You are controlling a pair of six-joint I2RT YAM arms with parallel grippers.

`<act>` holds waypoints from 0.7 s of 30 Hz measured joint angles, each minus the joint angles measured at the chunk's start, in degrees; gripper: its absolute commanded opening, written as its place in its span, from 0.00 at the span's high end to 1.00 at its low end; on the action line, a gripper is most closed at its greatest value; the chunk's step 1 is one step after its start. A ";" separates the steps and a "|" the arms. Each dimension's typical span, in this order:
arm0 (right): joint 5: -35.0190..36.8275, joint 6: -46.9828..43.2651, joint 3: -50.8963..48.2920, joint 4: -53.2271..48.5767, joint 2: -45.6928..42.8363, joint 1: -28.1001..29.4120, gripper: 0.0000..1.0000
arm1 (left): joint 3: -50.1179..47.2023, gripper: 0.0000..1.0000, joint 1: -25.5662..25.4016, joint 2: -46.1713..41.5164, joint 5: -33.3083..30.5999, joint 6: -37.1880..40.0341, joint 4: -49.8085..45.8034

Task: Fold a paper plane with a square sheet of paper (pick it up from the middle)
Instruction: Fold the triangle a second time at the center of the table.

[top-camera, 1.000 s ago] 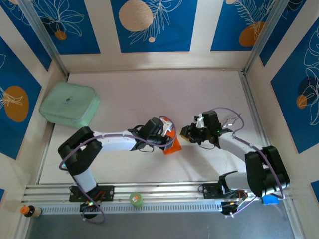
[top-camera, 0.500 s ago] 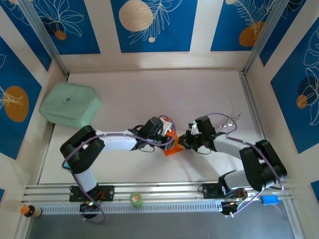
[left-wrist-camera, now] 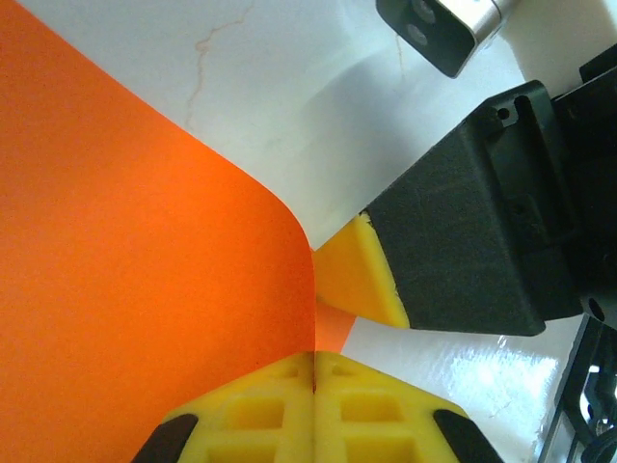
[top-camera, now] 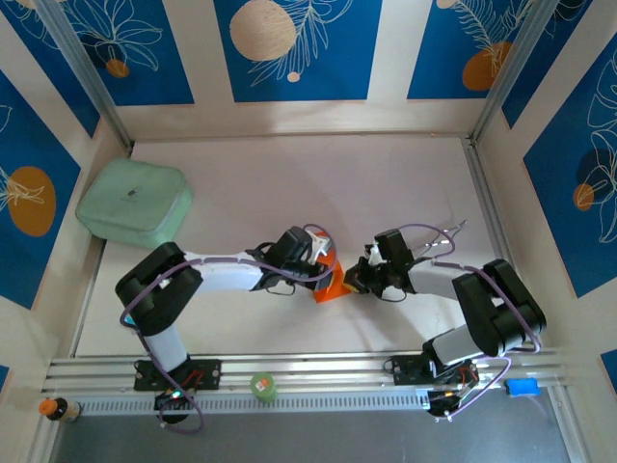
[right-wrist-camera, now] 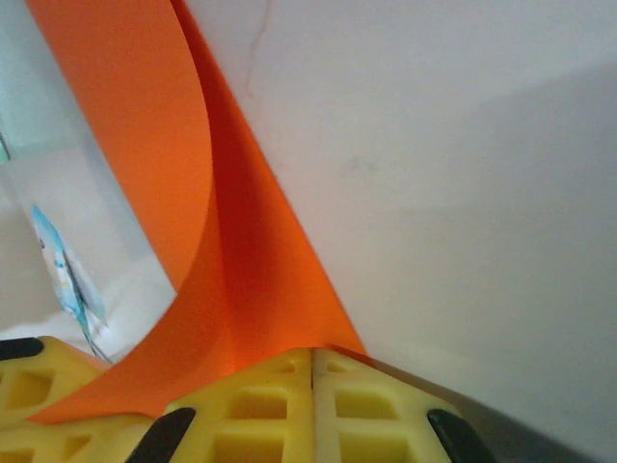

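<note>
Two arms meet over the middle of the pale surface point(top-camera: 289, 183), and between them sits the square sheet of paper point(top-camera: 333, 281). It is thin, bright orange and plain on every face that shows. From above it reads as a small creased wedge, raised rather than lying flat.

In the left wrist view the square sheet of paper point(left-wrist-camera: 145, 270) is a broad smooth sheet that curves down to a rounded edge. That edge runs into the seam where the left fingers point(left-wrist-camera: 260, 405) press together, clamped on the paper. One yellow tip of the right fingers point(left-wrist-camera: 371, 275) touches the same edge from the other side.

In the right wrist view the square sheet of paper point(right-wrist-camera: 222, 260) rises as two layers, one bowed and one straight. They converge into the closed seam of the right fingers point(right-wrist-camera: 371, 405), which pinch it.

Beside the paper hangs a small blue-and-white tag point(right-wrist-camera: 56, 260), its print too blurred to read.

A pale green pad point(top-camera: 133, 203) lies well apart at the surface's far left.
</note>
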 measured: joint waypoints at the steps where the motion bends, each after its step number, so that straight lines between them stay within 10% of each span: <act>1: 0.15 0.02 0.00 -0.09 0.37 0.00 1.00 | 0.00 1.00 0.15 0.00 -0.04 0.00 -0.02; 21: 0.90 -0.02 2.56 -3.23 1.97 1.25 1.00 | 0.33 1.00 1.81 0.13 -5.14 2.45 -7.82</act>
